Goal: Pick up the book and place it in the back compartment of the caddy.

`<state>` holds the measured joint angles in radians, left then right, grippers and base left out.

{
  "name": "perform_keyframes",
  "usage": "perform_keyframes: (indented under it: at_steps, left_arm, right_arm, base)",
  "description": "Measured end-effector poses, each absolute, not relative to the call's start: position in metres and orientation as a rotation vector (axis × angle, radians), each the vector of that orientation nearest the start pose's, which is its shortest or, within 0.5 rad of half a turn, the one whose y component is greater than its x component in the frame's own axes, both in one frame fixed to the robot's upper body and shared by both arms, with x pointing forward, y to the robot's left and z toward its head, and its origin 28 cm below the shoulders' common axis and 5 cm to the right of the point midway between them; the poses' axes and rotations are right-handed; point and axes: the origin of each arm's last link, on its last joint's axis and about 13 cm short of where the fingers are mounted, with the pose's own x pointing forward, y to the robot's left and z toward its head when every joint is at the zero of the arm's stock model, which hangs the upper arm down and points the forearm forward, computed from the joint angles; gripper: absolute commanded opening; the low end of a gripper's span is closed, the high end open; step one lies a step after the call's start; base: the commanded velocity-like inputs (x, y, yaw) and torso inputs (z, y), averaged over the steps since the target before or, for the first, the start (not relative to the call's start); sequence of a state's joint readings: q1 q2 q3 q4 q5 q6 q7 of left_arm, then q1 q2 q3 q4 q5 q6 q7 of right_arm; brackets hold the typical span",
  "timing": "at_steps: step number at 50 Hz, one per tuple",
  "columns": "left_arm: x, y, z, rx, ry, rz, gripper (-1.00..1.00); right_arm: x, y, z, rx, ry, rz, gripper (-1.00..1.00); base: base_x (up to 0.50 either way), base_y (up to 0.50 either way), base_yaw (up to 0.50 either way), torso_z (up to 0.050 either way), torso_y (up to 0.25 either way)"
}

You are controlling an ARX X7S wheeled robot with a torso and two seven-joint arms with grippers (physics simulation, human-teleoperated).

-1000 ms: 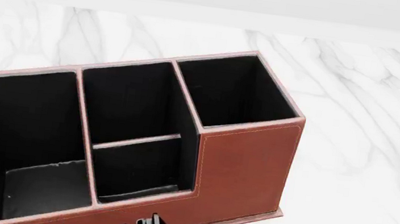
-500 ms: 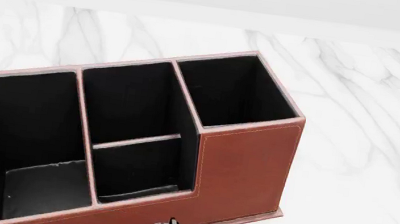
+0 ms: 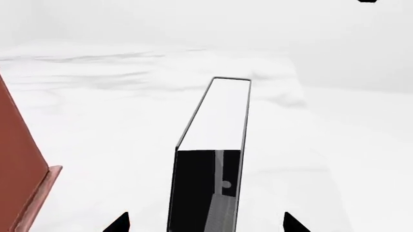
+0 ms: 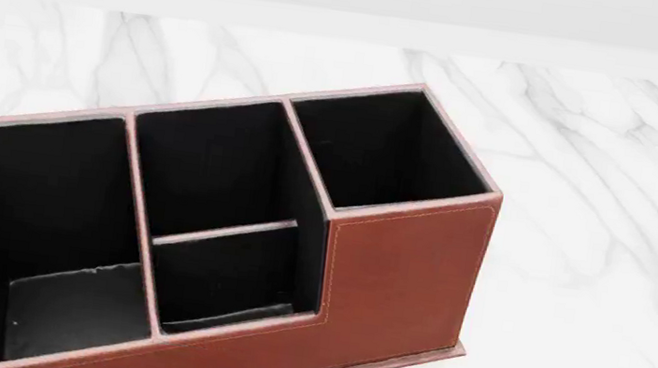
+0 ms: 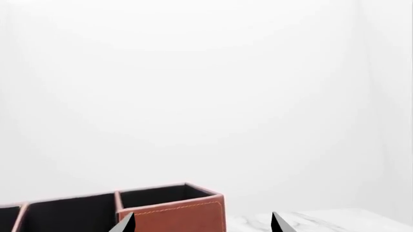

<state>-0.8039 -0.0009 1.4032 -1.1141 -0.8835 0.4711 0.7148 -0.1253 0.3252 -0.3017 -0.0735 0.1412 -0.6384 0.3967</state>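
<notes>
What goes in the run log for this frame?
book: upright between open left fingers | caddy: cells empty | right gripper: open

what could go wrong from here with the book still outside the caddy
The book sits between the left gripper fingertips with visible gaps either side, so a grip is unconfirmed and it could tip or slip on lifting. The caddy has four cells; the tall high-walled back compartment shares a thin partition with a lower cell, so the thick book could catch the rim or land wrongly.

caddy (image 4: 399,277) on table (image 4: 601,227), centre-left | book (image 3: 216,145) right of caddy | table behind both
</notes>
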Motion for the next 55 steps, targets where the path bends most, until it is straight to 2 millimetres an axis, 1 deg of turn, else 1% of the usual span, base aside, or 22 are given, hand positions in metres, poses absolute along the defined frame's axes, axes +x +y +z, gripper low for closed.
perform_keyframes:
  at_steps: [10,11,23,39,45,55]
  left_arm:
    - [0.321,0.121,-0.001,0.139,0.208,-1.37,1.0]
    - [0.321,0.121,-0.001,0.14,0.212,-1.372,-1.0]
    - [0.322,0.122,-0.001,0.14,0.228,-1.37,-1.0]
    - [0.322,0.127,-0.002,0.168,0.198,-1.362,-1.0]
    - [0.318,0.134,-0.002,0.185,0.185,-1.349,-1.0]
    - [0.308,0.154,0.005,0.231,0.16,-1.309,-1.0]
  right_arm:
    - [0.172,-0.107,0.041,0.058,-0.506,-0.033,1.0]
    - [0.172,-0.107,0.041,0.058,-0.506,-0.033,1.0]
    - [0.172,-0.107,0.041,0.06,-0.506,-0.035,1.0]
    - [0.173,-0.108,0.041,0.061,-0.505,-0.039,1.0]
    - [0.173,-0.108,0.041,0.062,-0.505,-0.042,1.0]
    - [0.174,-0.109,0.041,0.063,-0.506,-0.046,1.0]
  base:
    - [0.0,0.0,0.0,0.0,0.0]
    - [0.0,0.0,0.0,0.0,0.0]
    - [0.0,0.0,0.0,0.0,0.0]
    - [0.0,0.0,0.0,0.0,0.0]
    - [0.0,0.0,0.0,0.0,0.0]
    - [0.0,0.0,0.0,0.0,0.002]
